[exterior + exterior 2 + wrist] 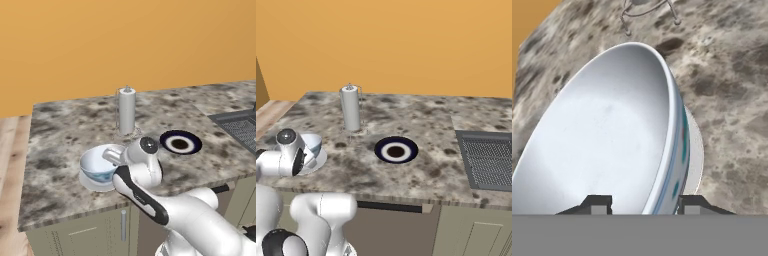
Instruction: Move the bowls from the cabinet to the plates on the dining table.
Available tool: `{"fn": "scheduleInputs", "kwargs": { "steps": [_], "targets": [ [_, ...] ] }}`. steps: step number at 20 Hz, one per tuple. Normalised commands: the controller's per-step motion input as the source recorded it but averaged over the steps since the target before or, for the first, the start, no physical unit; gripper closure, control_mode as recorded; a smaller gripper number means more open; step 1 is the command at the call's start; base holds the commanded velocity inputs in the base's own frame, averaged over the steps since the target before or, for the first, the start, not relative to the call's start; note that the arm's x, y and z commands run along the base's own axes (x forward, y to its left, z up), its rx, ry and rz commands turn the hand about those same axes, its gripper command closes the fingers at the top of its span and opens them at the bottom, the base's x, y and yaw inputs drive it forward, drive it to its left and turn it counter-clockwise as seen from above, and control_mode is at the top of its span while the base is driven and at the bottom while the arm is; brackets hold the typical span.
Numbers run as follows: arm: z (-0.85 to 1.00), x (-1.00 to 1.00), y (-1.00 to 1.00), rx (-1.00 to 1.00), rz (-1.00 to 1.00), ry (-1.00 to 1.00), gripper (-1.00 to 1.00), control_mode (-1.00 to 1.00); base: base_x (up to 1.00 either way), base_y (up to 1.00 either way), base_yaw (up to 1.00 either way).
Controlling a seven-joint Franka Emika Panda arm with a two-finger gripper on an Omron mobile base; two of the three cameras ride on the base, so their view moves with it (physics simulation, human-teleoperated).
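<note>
Where gripper [643,202] straddles one bowl [97,164], two plates [180,142], one paper-towel roll [127,111]

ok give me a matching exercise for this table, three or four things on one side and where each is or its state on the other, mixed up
Things:
1. white and blue bowl
2. dark-rimmed plate
3. paper towel roll
4. pincer

States:
A. bare, nothing on it
B. standing upright in a wire holder
C. straddling a rim, one finger inside, one outside
D. resting over a white plate near the table's front edge

Pairs: 1-D, 2-A, 3-B, 4-C
</note>
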Motion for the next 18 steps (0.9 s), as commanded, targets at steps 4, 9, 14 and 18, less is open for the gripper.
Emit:
{"fn": "scheduleInputs", "kwargs": {
  "steps": [4,9,14,18],
  "targets": [
    [-0.31,0.29,0.08,0.00,0.01,0.00,1.00,-1.00,0.00,0.00,0.00],
    [-0.20,0.32,0.01,0.00,0.00,0.00,1.00,-1.00,0.00,0.00,0.00],
    [-0.02,0.05,0.03,0.00,0.00,0.00,1.00,-1.00,0.00,0.00,0.00],
    [0.00,0.00,0.11,0.00,0.01,0.00,1.00,-1.00,0.00,0.00,0.00]
  ]
}}
